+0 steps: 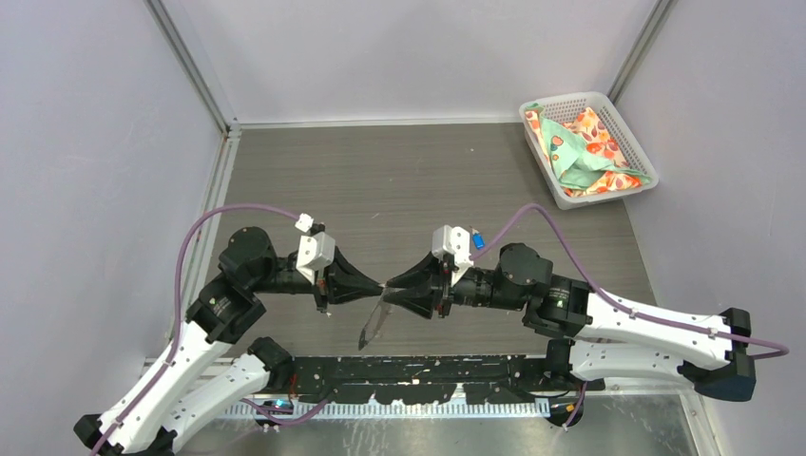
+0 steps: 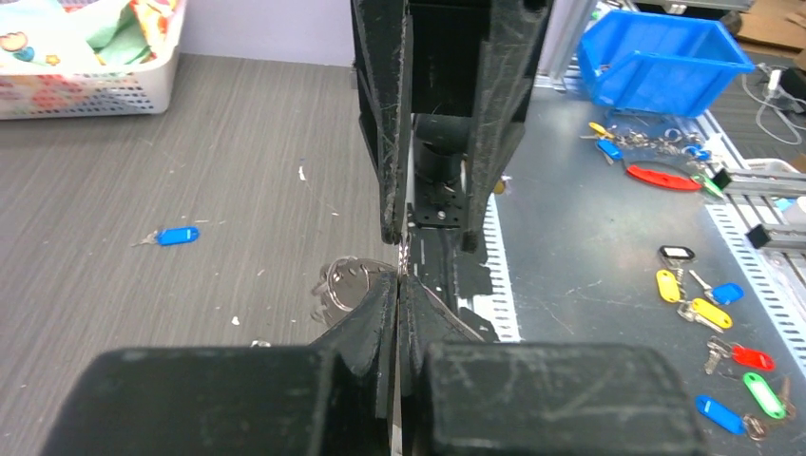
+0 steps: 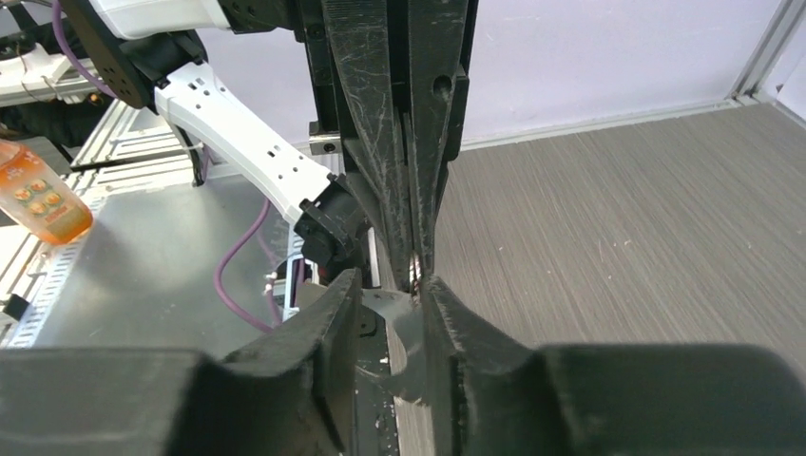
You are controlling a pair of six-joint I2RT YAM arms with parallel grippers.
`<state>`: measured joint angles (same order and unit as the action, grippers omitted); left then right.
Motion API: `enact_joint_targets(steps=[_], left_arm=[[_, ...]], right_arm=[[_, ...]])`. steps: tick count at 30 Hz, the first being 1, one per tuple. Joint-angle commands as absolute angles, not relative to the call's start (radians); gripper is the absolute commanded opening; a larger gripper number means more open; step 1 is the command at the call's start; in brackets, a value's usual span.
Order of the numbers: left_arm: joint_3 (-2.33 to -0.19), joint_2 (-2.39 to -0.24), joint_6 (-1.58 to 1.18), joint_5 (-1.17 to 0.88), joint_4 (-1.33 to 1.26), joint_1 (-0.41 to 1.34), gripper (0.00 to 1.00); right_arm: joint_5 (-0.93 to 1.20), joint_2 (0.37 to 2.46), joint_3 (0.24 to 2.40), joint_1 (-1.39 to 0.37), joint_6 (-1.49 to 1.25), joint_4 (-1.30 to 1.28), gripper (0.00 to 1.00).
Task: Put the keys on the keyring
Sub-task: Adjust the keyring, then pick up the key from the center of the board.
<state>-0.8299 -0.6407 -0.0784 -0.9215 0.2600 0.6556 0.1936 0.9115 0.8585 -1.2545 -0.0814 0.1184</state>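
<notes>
From above, the two arms reach in from either side and meet tip to tip over the near middle of the desk (image 1: 399, 180), forearms nearly level, the left hand (image 1: 378, 285) pointing right and the right hand (image 1: 392, 284) pointing left. The keyring (image 1: 374, 323) hangs from that meeting point as a thin grey loop, its long axis slanting toward the arm bases. A basket (image 1: 544, 157) with cloth in it sits well apart in the far right corner.

In the left wrist view, the left hand (image 2: 399, 280) has its fingers pressed together on a small bright bit at the tip. I judge this to be the keyring's metal fitting, since the keyring's (image 2: 344, 280) thin loops bunch just beside that tip. The right hand (image 2: 432, 239) points straight back at it, jaws standing apart, one fingertip almost touching the bright bit. The blue key (image 2: 178, 236) lies flat on the desk, a little to the far side of both hands, its long axis level across the picture. The right arm looks the nearer to it. I cannot find the yellow key on the desk.

In the right wrist view, the right hand (image 3: 394, 285) shows a clear gap, and a curved silver strip (image 3: 392, 328) crosses it, probably part of the keyring. I cannot tell whether the fingers press on it. The left hand (image 3: 415, 256) comes down closed, tip at the gap's mouth
</notes>
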Motion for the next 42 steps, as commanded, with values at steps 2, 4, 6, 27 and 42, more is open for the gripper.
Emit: enact_joint_targets(steps=[2,4,6,27,42], left_arm=[[-0.851,-0.615,-0.044,-0.855,0.223,0.652,0.0],[-0.855,-0.605,-0.011,-0.866,0.229,0.652,0.0],[-0.859,-0.598,0.038,-0.889,0.243,0.651,0.0],[-0.971,-0.591,0.288,-0.982,0.558,0.65,0.0],[-0.951,-0.584,0.213,-1.038,0.522,0.65,0.0]], right_arm=[[0.121,0.856,0.918,-1.257,-0.095,0.04,0.44],[0.068,0.836,0.944,-1.257,-0.123,-0.047,0.49],[0.027,0.816,0.988,-1.257,-0.139,-0.163,0.51],[-0.493,0.74,0.668,-1.258,-0.439,-0.368,0.78],[-0.137,1.228,0.456,-0.969,-0.294,0.277,0.49]])
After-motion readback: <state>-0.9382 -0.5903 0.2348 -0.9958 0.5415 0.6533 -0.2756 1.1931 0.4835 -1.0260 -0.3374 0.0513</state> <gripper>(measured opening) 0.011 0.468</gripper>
